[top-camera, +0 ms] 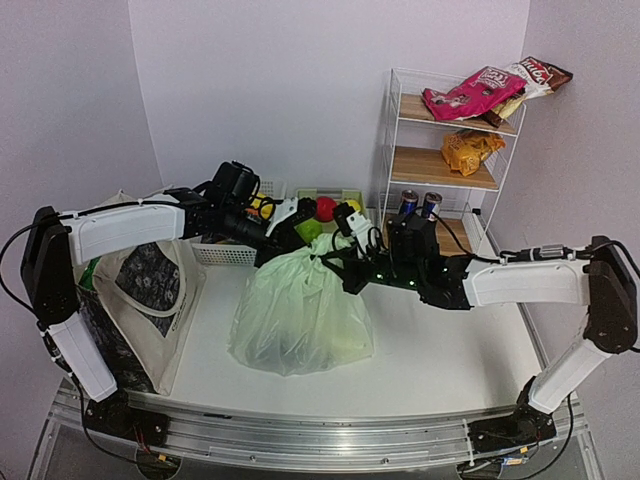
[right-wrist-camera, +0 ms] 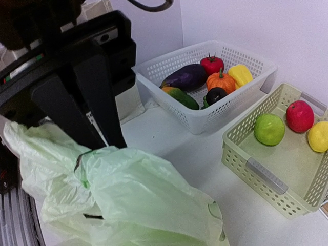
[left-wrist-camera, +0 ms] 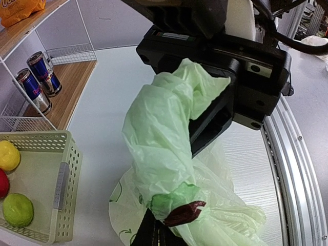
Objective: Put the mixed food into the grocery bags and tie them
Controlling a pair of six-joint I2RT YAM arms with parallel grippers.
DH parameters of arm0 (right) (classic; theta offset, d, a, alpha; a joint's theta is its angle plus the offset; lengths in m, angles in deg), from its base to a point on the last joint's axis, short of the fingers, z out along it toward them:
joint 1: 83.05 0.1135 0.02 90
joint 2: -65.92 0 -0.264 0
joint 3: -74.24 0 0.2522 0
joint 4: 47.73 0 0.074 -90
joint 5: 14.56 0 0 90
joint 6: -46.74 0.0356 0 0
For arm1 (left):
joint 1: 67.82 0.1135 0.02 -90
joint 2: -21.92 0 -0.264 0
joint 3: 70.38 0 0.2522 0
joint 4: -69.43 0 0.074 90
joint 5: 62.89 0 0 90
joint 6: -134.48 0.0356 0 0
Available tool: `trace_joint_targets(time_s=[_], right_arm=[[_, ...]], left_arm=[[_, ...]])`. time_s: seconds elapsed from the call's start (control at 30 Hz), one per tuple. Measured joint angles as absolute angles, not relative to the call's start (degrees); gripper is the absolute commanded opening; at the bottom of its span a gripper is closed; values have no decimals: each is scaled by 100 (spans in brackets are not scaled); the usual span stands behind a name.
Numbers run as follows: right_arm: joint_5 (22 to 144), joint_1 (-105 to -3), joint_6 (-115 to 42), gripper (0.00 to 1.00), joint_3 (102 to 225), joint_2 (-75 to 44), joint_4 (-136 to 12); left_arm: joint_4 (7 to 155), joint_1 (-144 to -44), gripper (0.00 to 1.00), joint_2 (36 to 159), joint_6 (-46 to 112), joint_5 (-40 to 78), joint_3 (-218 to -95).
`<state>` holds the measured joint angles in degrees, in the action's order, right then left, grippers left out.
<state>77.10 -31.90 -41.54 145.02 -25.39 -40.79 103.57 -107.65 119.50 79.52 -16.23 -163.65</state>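
Note:
The pale-green plastic bag [top-camera: 300, 315] sits full at the table's middle, its contents hidden. Its handles are gathered and twisted above it [left-wrist-camera: 164, 148]. My left gripper [top-camera: 303, 240] is shut on one handle end, its dark fingers under the plastic in the left wrist view [left-wrist-camera: 156, 231]. My right gripper [top-camera: 350, 263] meets it from the right and grips the other handle [left-wrist-camera: 215, 120]; its own fingers are hidden under plastic [right-wrist-camera: 133, 189] in the right wrist view. The cream canvas tote [top-camera: 150, 290] lies at the left. Two blue-silver cans [top-camera: 420, 204] and an orange packet [top-camera: 470, 150] are on the shelf.
A white wire shelf [top-camera: 390, 130] stands at the back right, a pink crisp packet [top-camera: 470, 95] on top. A white basket [right-wrist-camera: 246, 110] holds an eggplant [right-wrist-camera: 187, 77] and vegetables. A green basket [right-wrist-camera: 266, 177] holds fruit. Both baskets sit just behind the bag.

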Motion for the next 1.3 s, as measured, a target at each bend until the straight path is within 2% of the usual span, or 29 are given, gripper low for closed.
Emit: trace_joint_targets(time_s=[0.03,0.1,0.17,0.23,0.3,0.4,0.5,0.57,0.67,0.73,0.8,1.0,1.3], right_arm=[[7738,-3190,-4212,39,14510,-2517,-4198],[7790,-3190,-4342,54,14537,-2419,-4497],[7837,-3190,-4431,64,14555,-2268,-4757],[7884,-3190,-4588,69,14557,-2022,-5044],[7920,-3190,-4705,66,14577,-1757,-5340],[7949,-3190,-4868,47,14659,-1384,-5872],[7943,-3190,-5033,36,14702,-1040,-6339],[7916,-3190,-5140,36,14704,-841,-6582],[7866,-3190,-5263,45,14757,-672,-6859],[7862,-3190,-5338,47,14857,-682,-6972],[7878,-3190,-5401,45,14978,-739,-7055],[7946,-3190,-5550,29,15405,-1162,-7148],[8183,-3190,-5918,28,15499,-1329,-7093]], left_arm=[[10413,-10765,0,11950,8007,-1588,-16368],[10466,-10764,0,11957,8069,-1550,-16369],[10484,-10763,0,11959,8123,-1523,-16369],[10484,-10763,0,11959,8188,-1510,-16369],[10487,-10763,0,11959,8234,-1500,-16369],[10493,-10763,0,11959,8330,-1484,-16369],[10536,-10763,0,11959,8396,-1482,-16369],[10549,-10763,0,11959,8445,-1484,-16369],[10578,-10763,0,11959,8502,-1482,-16369],[10578,-10763,0,11959,8516,-1484,-16369],[10583,-10763,0,11959,8519,-1482,-16369],[10585,-10763,0,11959,8523,-1482,-16369],[10625,-10763,0,11959,8567,-1482,-16369]])
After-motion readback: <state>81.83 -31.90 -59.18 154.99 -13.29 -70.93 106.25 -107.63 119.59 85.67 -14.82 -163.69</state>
